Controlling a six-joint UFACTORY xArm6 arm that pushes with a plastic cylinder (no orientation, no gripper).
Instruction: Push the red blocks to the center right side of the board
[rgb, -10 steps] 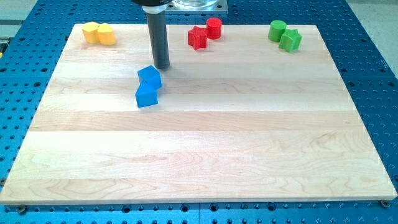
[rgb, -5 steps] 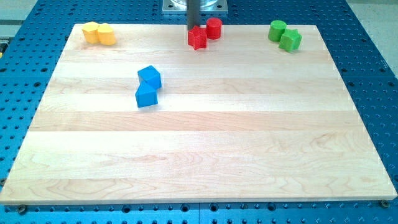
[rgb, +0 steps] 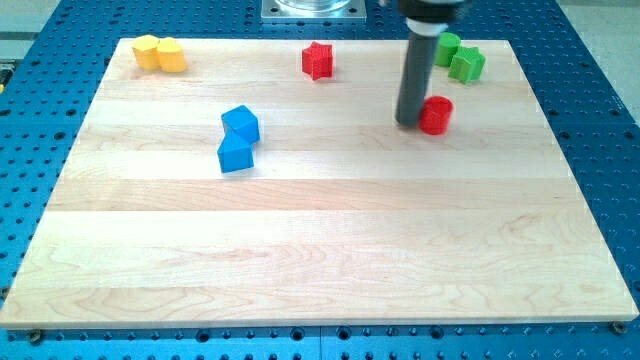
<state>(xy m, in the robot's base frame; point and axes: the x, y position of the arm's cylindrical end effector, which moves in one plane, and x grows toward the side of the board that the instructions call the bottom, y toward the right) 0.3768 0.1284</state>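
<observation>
A red cylinder (rgb: 436, 115) stands on the wooden board (rgb: 320, 250) right of centre, in the upper half. My tip (rgb: 408, 122) rests on the board right against the cylinder's left side. A red star-shaped block (rgb: 318, 60) sits near the board's top edge at the middle, apart from the cylinder and to the tip's upper left.
Two green blocks (rgb: 458, 56) sit at the top right, just right of the rod. Two yellow blocks (rgb: 160, 53) sit at the top left. Two blue blocks (rgb: 238, 138) touch each other left of centre.
My tip swept from beside the blue blocks up to the red pair, then right and down. The red cylinder moved from beside the star to right of centre. The star stayed.
</observation>
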